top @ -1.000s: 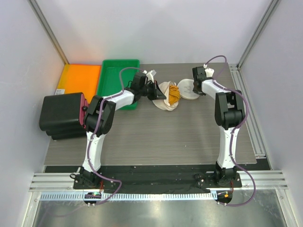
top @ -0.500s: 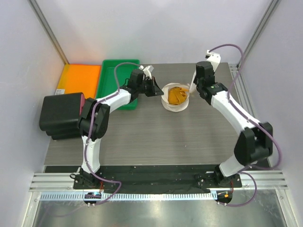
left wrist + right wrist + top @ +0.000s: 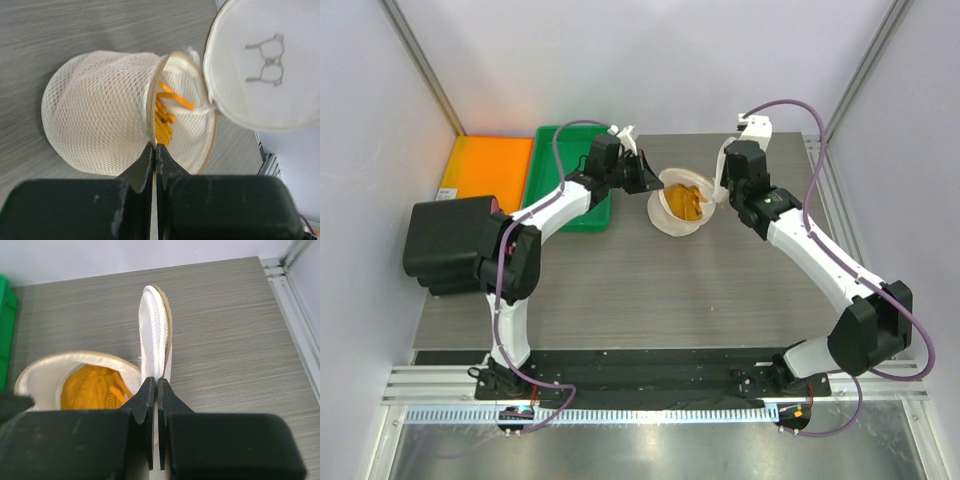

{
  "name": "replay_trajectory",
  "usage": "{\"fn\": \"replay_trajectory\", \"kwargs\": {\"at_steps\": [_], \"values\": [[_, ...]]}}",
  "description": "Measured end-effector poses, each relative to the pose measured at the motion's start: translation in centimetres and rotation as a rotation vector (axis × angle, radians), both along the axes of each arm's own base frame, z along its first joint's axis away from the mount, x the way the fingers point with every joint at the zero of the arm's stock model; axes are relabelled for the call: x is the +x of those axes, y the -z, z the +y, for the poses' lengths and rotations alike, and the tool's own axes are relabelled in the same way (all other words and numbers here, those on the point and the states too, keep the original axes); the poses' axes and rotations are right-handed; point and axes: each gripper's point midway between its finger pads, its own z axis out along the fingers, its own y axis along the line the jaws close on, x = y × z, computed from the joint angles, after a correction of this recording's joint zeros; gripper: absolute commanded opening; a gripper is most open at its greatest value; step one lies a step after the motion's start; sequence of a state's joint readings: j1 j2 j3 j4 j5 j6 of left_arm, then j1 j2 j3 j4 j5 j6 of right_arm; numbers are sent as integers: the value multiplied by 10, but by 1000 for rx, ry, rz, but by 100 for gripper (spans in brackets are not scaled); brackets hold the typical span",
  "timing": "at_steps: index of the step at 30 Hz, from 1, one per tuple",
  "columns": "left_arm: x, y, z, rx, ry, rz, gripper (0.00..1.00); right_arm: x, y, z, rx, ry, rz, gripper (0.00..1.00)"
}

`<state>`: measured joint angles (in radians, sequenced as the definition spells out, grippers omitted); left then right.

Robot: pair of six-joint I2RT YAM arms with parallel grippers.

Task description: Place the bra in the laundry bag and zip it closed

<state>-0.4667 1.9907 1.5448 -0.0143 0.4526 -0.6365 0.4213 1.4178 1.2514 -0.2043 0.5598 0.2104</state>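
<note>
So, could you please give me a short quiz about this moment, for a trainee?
1. True or false: the bra lies inside the laundry bag.
2. What does the right gripper pinch: (a) the lid panel, (b) the bra, (c) nothing?
3. Fill in: the left gripper is shut on the bag's ____.
Key: 1 true; 2 a; 3 rim.

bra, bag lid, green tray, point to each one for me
bra (image 3: 95, 387): right wrist view, middle of the orange fabric.
bag lid (image 3: 250, 102): left wrist view, flat panel below its dark mark.
green tray (image 3: 576, 157): top external view, bare floor.
</note>
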Motion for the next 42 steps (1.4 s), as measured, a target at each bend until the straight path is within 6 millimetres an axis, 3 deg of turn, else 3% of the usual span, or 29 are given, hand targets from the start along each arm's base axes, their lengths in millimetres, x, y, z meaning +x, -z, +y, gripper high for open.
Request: {"fn": "replay_trajectory", "kwargs": {"at_steps": [6,12,15,17,21,23,25,27,29,34,37,39,42], "values": [[19,-6,-3,26,-6,-27,0,-8,1,28,-42,-108,12,2],[29,9,1,56,-15,-9,0,-16,2,55,-105,-219,19,8],[33,20,3,73,-27,8,0,-20,7,78,-139,-301,25,17],[34,26,6,86,-31,17,0,-17,12,98,-168,-352,41,38],[35,34,12,107,-44,35,0,1,24,148,-166,-466,83,59],[37,35,14,111,-51,36,0,4,34,167,-139,-527,109,64],[38,35,17,113,-56,38,0,0,44,174,-105,-559,147,70],[40,36,19,115,-60,39,0,-3,48,170,-49,-564,172,77],[41,38,22,118,-65,43,0,-2,49,151,37,-523,183,80],[43,49,27,129,-73,67,0,16,58,42,298,-294,198,84],[43,53,28,134,-73,76,0,29,84,-9,461,-207,221,85],[42,53,28,136,-72,76,0,34,110,-18,544,-206,257,86],[42,54,29,138,-69,75,0,42,148,-5,644,-265,331,86]]}}
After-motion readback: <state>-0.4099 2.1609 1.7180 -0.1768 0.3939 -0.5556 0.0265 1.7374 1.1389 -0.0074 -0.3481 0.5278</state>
